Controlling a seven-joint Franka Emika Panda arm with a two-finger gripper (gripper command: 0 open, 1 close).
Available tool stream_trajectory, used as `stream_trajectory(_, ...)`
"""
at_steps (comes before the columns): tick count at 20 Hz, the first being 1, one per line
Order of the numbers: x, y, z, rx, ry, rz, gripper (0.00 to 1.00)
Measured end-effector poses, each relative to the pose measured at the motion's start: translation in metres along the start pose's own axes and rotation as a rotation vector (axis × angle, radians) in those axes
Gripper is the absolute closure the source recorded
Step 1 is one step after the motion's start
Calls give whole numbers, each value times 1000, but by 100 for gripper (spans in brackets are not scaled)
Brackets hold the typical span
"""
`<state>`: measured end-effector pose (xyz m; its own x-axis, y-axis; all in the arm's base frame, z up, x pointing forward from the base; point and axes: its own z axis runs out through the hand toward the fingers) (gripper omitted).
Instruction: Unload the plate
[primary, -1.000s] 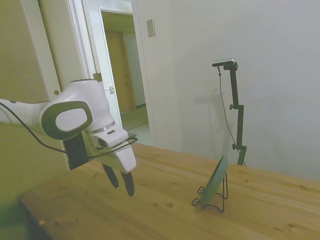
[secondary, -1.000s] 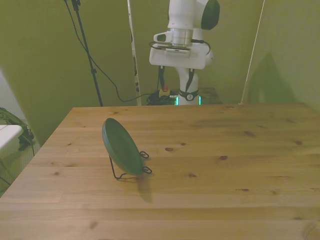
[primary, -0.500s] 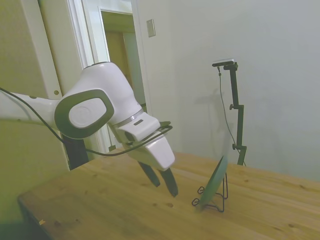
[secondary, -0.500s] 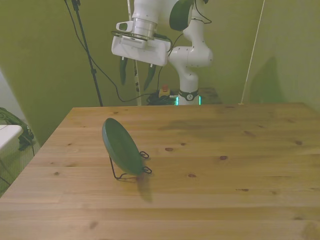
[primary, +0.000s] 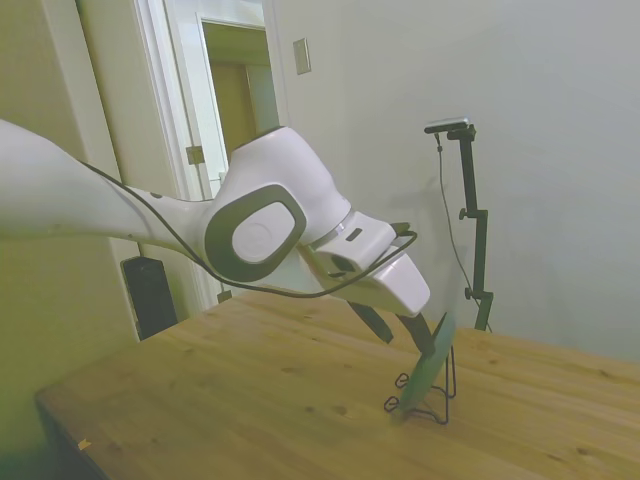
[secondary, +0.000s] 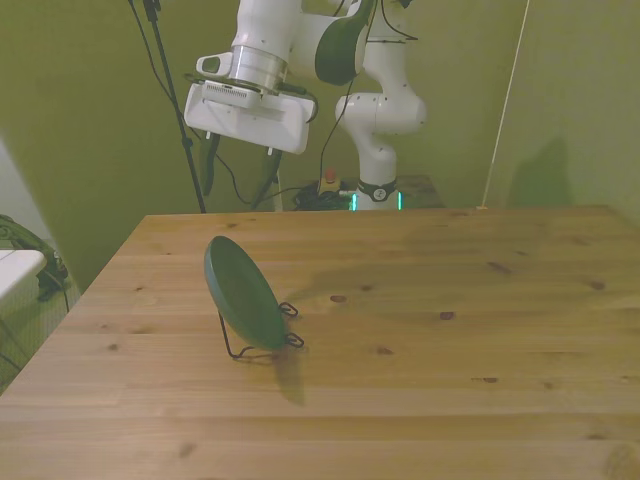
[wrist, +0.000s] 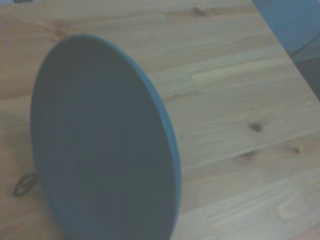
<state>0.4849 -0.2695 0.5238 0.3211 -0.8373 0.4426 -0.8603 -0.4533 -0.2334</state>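
Note:
The dark grey-green plate (secondary: 244, 292) stands on edge, leaning in a thin black wire rack (secondary: 266, 344) on the wooden table's left part in the front view. From the side the plate (primary: 432, 358) shows as a thin tilted sliver in the rack (primary: 428, 402). My gripper (secondary: 239, 172) hangs open in the air above and behind the plate, one dark finger (secondary: 209, 166) on each side, holding nothing. In the side view the gripper (primary: 403, 332) is just short of the plate's top edge. The wrist view's left half is mostly filled by the plate (wrist: 100, 145).
The table (secondary: 450, 330) stretches bare-wooded to the front view's right. Its left edge lies close to the rack. Black cables (secondary: 215, 160) hang behind the far edge. An open doorway (primary: 240, 130) shows behind the arm in the side view.
The arm has swung out from over the table's far edge toward the plate, moving to the front view's left and tilting forward. The fingers stay open; plate and rack have not moved.

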Motion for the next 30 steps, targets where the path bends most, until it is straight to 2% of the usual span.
stream_trajectory(3, -11, -22, -1, 60, -87, -15, 0)
stream_trajectory(8, 8, -22, 14, 41, -76, 8, 0)
stream_trajectory(15, 42, -40, 28, 35, -33, 18, 0)
stream_trajectory(20, 49, -60, 52, 3, -55, -2, 0)
stream_trajectory(27, 44, -80, 63, -43, -104, -35, 0)
stream_trajectory(28, 43, -82, 64, -47, -109, -38, 100)
stream_trajectory(30, 41, -84, 65, -55, -118, -42, 100)
